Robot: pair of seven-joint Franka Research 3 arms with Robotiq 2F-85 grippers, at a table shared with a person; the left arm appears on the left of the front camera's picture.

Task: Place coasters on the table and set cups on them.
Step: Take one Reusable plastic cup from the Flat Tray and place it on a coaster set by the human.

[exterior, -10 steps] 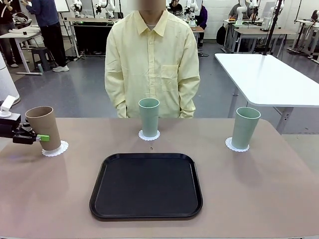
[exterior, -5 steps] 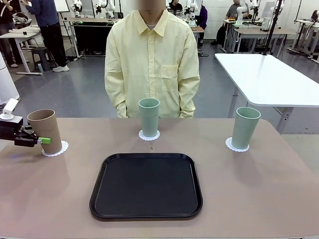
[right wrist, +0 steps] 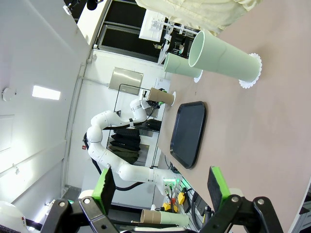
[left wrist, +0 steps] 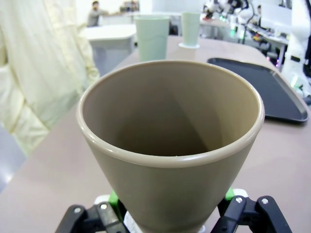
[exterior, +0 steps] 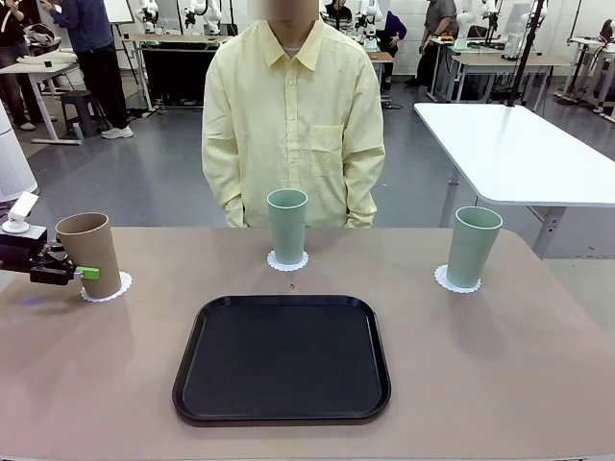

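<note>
A tan-brown cup (exterior: 88, 252) stands on a lacy white coaster (exterior: 108, 287) at the far left of the beige table (exterior: 500, 365). My left gripper (exterior: 82, 273) is shut on its lower half. In the left wrist view the green pads (left wrist: 114, 199) press both sides of the cup (left wrist: 170, 141). Two mint cups (exterior: 286, 223) (exterior: 473, 245) each stand on a coaster (exterior: 287, 261) (exterior: 456, 281), at the far middle and far right. My right gripper (right wrist: 160, 187) is open and holds nothing. It hangs off to the side of the right mint cup (right wrist: 223, 58).
A black tray (exterior: 282, 357) lies bare in the middle of the table, nearer my side. A person in a pale yellow shirt (exterior: 293, 115) stands at the far edge behind the middle cup. A white table (exterior: 519, 154) stands further back on the right.
The tan cup has come from a tilt to upright and settled a little lower onto its coaster, with my left gripper following it. The other cups have not moved.
</note>
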